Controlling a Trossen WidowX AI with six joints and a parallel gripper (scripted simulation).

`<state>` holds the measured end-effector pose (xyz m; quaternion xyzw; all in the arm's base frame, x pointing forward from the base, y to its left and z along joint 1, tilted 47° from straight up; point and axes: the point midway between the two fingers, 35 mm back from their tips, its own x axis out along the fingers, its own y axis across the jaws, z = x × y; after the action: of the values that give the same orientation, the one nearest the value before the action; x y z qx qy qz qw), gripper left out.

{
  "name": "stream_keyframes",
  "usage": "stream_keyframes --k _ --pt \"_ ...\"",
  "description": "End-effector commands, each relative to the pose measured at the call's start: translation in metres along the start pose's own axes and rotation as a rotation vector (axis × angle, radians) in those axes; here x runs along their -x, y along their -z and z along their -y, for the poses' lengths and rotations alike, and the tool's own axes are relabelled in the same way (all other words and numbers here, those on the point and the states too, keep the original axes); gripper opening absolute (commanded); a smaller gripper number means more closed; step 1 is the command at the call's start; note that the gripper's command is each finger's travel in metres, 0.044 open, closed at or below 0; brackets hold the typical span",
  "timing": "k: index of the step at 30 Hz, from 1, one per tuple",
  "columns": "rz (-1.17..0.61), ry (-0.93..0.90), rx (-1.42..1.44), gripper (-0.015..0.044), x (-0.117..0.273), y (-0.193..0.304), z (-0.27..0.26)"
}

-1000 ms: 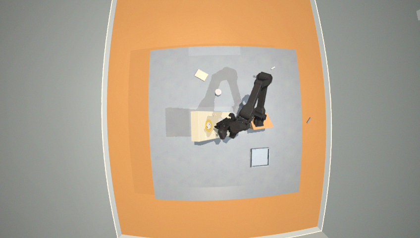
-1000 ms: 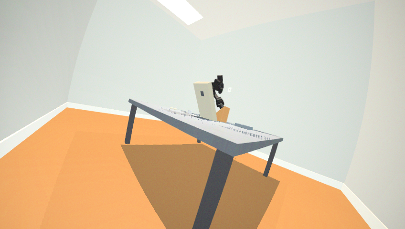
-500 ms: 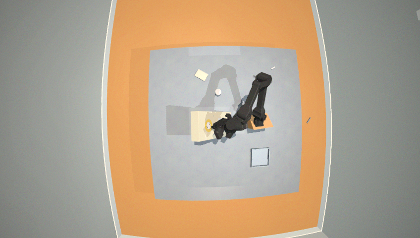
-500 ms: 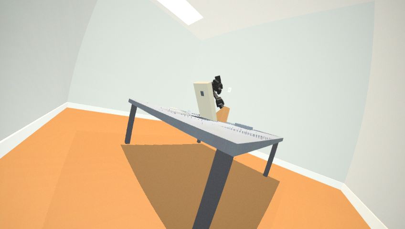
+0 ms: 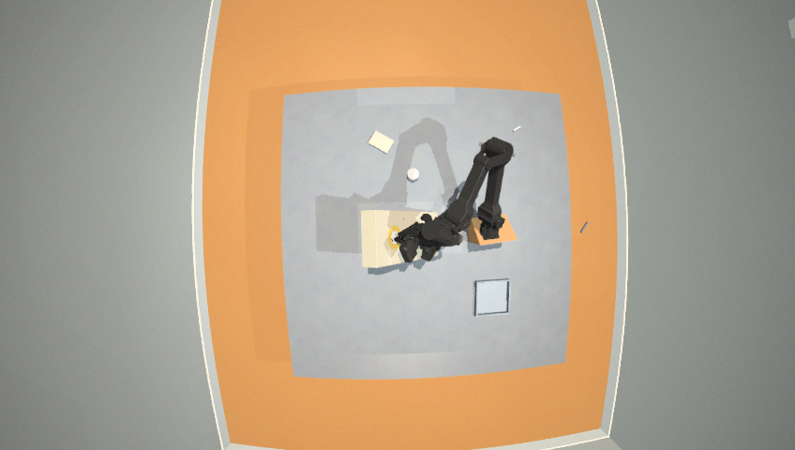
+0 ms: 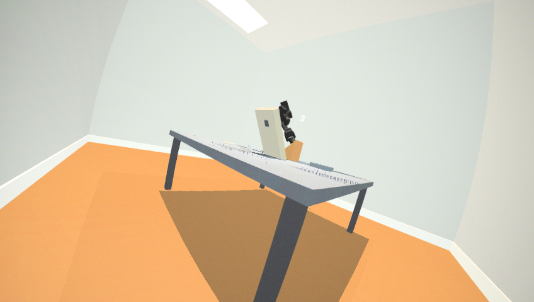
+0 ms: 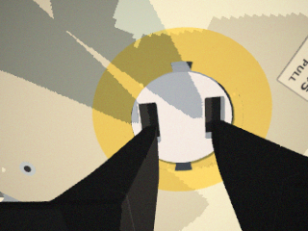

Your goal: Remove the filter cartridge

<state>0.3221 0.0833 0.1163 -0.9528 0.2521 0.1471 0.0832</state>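
The white round filter cartridge (image 5: 394, 237) (image 7: 180, 144) sits in the cream service panel (image 5: 368, 239) (image 6: 272, 138) (image 7: 53, 130), inside a yellow ring (image 7: 252, 101). Its two dark slots stand nearly upright in the wrist view, with notches above and below the face. My gripper (image 7: 184, 133) is partly open with nothing between its fingers. The fingertips overlap the lower ends of the two slots, one at each; whether they are inside the slots I cannot tell. The square tray (image 5: 491, 297) (image 6: 321, 166) lies apart from the panel, at the lower right in the top view.
The arm stands on an orange wedge-shaped base (image 5: 508, 233) (image 6: 295, 151). A cream block (image 5: 381, 142), a white round object (image 5: 412, 174) and a small white piece (image 5: 517, 128) lie above the panel in the top view. A label (image 7: 298, 72) is beside the ring.
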Motion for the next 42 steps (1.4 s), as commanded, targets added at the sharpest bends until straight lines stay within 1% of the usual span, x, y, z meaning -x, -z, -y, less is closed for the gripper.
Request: stream_keyframes --k 1,42 --pt "0.003 0.003 0.011 0.0114 -0.0021 -0.0029 0.0000" --pt "0.003 0.003 0.011 0.0114 -0.0061 -0.0026 0.0009"
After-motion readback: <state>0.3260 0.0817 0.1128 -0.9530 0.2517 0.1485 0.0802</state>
